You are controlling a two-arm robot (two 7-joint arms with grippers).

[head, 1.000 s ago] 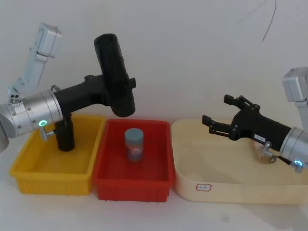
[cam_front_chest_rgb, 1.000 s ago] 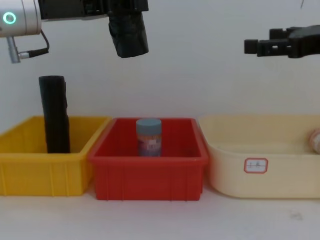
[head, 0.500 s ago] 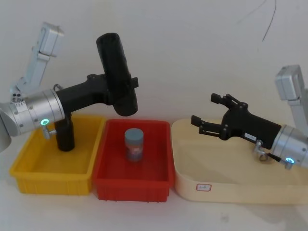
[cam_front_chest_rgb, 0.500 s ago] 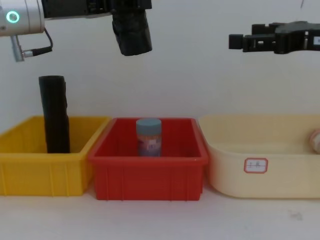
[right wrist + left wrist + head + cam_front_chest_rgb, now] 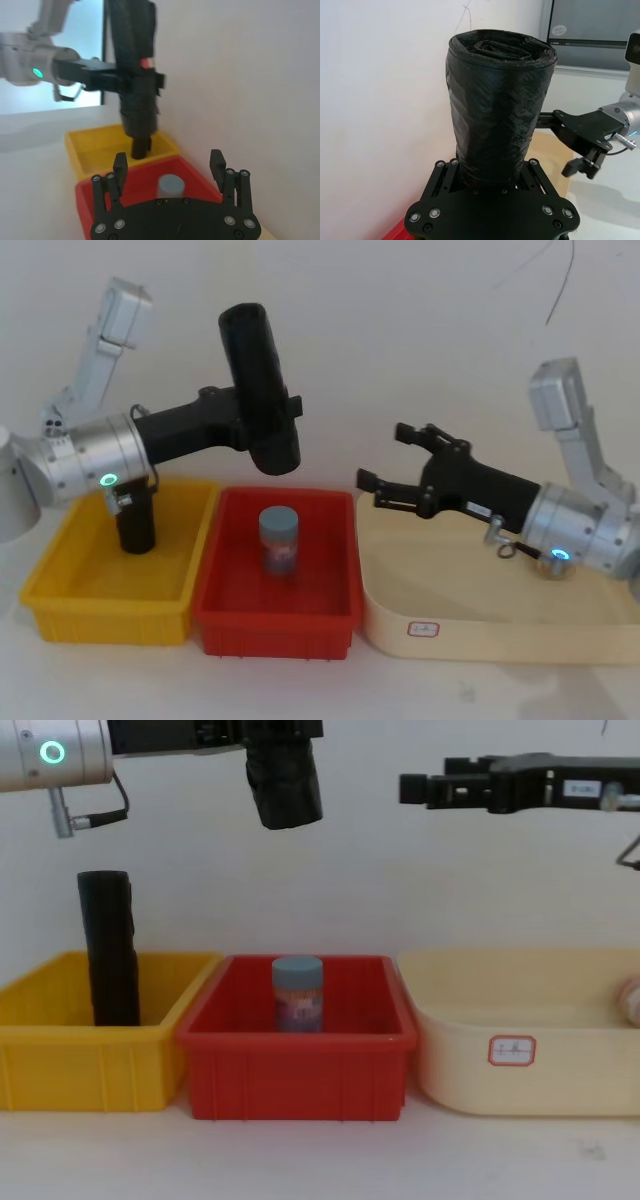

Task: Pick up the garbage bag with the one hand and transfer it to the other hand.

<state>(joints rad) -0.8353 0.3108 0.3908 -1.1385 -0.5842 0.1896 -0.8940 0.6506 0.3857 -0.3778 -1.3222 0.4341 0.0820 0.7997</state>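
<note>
Bright, soft, even light
We see the white wall [image 5: 400, 320] and table [image 5: 520, 695] evenly lit, thin faint shadows under the red bin [image 5: 275, 625] on its near side, and a dull sheen on the garbage bag [image 5: 500, 110].

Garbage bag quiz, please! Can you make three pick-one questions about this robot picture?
1. Where is the blue-lidded jar? A) yellow bin B) red bin C) left gripper
2. How many black rolls? A) two B) three C) four
3. The right gripper is: A) shut on the jar B) shut on the garbage bag C) open, holding nothing

1 B, it stands in the red bin.
2 A, the left gripper holds the garbage bag up; a second roll stands in the yellow bin.
3 C, it is spread wide, apart from the bag.
</note>
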